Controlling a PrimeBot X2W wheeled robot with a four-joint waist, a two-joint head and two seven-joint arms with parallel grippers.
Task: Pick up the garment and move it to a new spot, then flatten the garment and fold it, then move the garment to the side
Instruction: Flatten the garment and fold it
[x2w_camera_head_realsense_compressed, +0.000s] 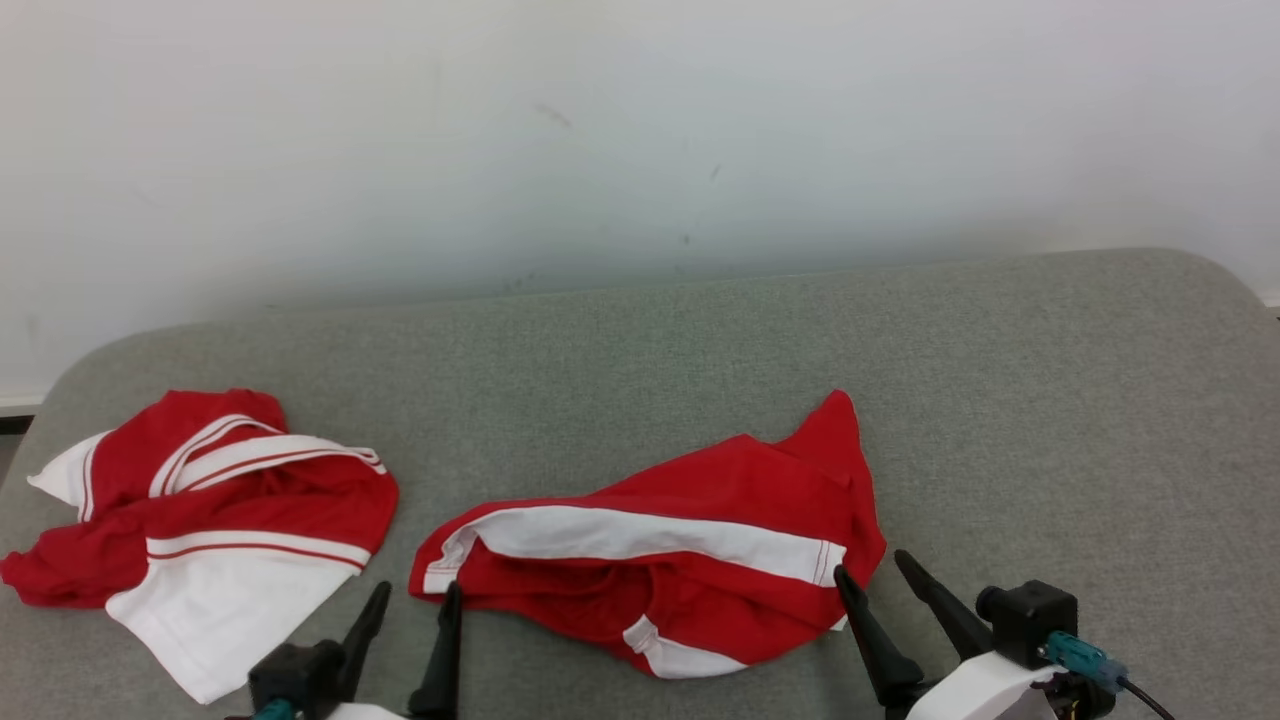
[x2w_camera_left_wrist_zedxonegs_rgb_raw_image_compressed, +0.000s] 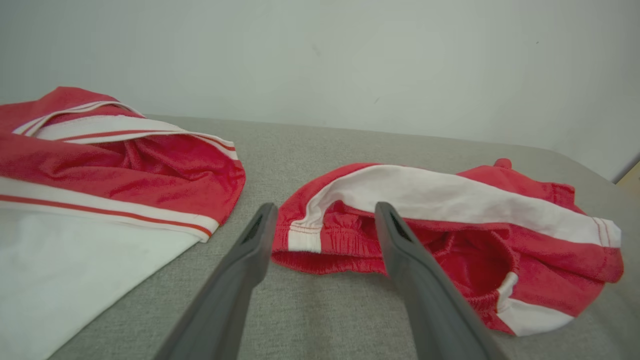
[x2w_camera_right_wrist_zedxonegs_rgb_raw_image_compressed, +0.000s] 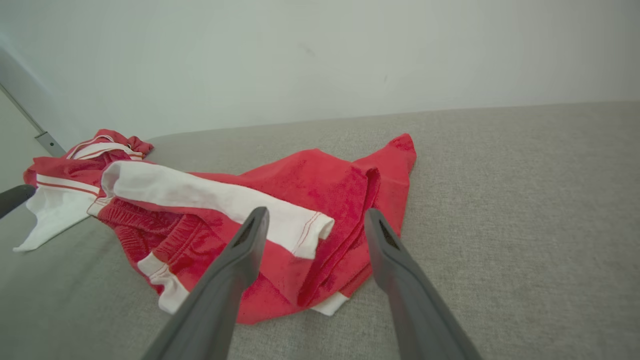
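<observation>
Grey woven padding covers the worktop, which runs back to a plain white wall. Near the front edge, about in the middle, lies a crumpled red cloth garment with a broad white stripe. It looks like a pair of shorts, though bunched as it is I cannot be sure. A second red-and-white garment sits in a heap to its left, apart from it. Judging by where both arms point, the middle piece is the one to be picked up.

It should handle as light, limp and not slippery. It will likely sag and trail from a single pinch, so two holds seem wise: one at the gathered elastic waistband on its left end, and one at the hemmed edge on its right.

The left gripper hovers low at that left end, fingers pointing away from the robot, spread wide and empty. The right gripper angles inward at the right end with one fingertip over the cloth edge. It is equally wide apart and holds nothing.
</observation>
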